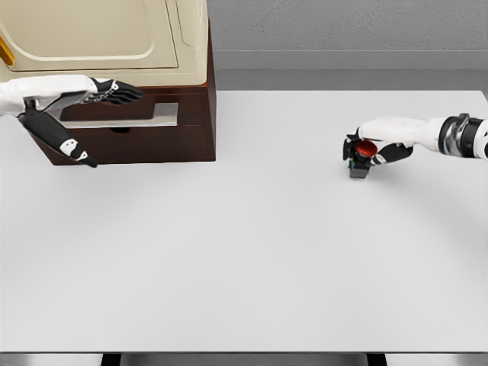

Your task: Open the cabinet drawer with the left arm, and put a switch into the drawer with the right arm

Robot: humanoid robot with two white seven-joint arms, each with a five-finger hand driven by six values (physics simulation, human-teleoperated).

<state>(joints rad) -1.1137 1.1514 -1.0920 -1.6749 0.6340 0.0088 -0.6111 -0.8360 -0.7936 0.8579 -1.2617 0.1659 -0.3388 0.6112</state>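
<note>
Left hand (114, 92) flat, fingers extended, holding nothing, reaching at the drawer (130, 114) front, which looks slightly open; right hand (371, 150) curled around the red-capped switch (361, 156) on the table (252, 252), probably for pickup.

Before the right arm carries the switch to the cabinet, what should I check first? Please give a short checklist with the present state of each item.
1. Right hand closed around the switch: ok, fingers wrap it.
2. Switch lifted off the table: cannot tell, its base looks at the surface.
3. Drawer open far enough to take the switch: not ok, only slightly out at most.
4. Left hand gripping the drawer handle: not ok, fingers are extended above it.
5. Path from switch to cabinet free: ok, nothing lies between.
</note>
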